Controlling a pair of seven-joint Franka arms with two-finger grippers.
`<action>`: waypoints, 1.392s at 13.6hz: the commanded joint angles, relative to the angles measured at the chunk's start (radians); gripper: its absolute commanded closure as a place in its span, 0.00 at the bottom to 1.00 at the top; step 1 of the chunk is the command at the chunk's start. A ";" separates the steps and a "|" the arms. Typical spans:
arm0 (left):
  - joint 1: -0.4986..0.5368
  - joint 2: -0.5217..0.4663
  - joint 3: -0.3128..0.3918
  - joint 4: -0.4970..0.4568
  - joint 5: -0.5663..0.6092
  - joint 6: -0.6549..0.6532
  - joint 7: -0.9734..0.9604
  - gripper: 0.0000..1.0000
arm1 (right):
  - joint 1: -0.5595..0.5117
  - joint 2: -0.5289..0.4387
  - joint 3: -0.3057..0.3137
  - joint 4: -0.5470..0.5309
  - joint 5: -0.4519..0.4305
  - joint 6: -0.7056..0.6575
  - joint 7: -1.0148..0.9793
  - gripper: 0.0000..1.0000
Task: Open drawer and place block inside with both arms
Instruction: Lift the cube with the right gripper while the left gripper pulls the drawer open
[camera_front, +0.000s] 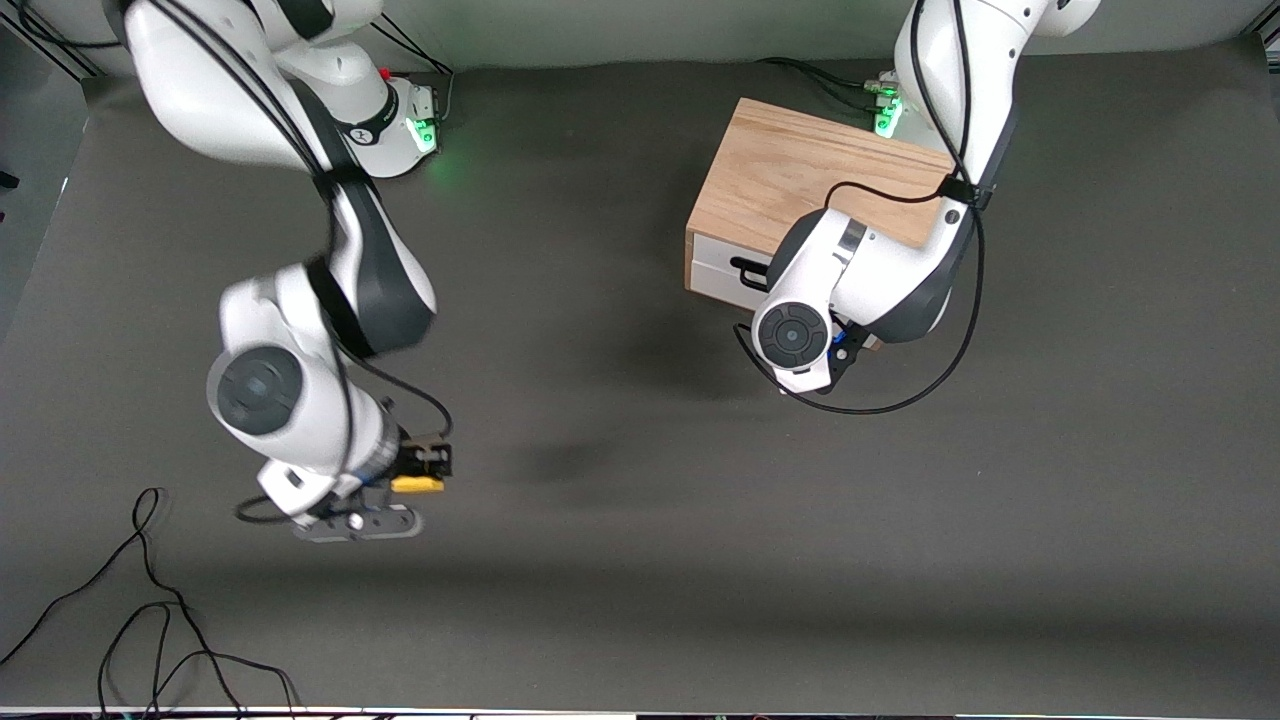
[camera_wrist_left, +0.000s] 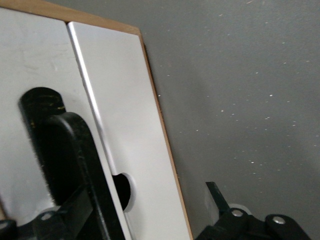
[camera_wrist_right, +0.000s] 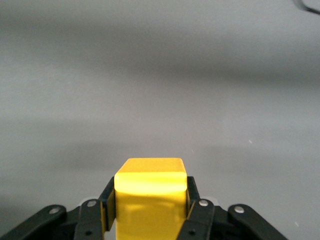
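Observation:
The yellow block (camera_front: 417, 484) (camera_wrist_right: 150, 197) is up off the table at the right arm's end, with my right gripper (camera_front: 420, 478) (camera_wrist_right: 150, 200) shut on its two sides. The light oak cabinet (camera_front: 800, 175) stands at the left arm's end. Its white drawer (camera_front: 715, 265) (camera_wrist_left: 135, 115) lies level with the cabinet's front edge, and part of the black handle (camera_front: 745, 268) (camera_wrist_left: 55, 145) shows. My left gripper (camera_wrist_left: 142, 200) is right in front of the drawer, open, fingers spread wide, the handle beside one finger. In the front view the left wrist hides it.
Loose black cables (camera_front: 150, 620) lie on the dark grey table (camera_front: 620, 560) near its front edge at the right arm's end. A cable loop (camera_front: 900, 400) hangs from the left arm in front of the cabinet.

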 joint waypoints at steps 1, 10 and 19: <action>-0.010 0.002 0.011 0.000 0.008 0.056 0.017 0.00 | 0.005 -0.122 0.005 -0.044 0.019 -0.082 0.001 0.69; 0.050 0.002 0.013 0.092 -0.007 0.226 0.215 0.00 | -0.065 -0.475 -0.075 -0.405 0.042 -0.130 -0.157 0.69; 0.081 0.005 0.011 0.104 -0.078 0.345 0.299 0.00 | -0.064 -0.569 -0.148 -0.552 0.088 -0.121 -0.154 0.69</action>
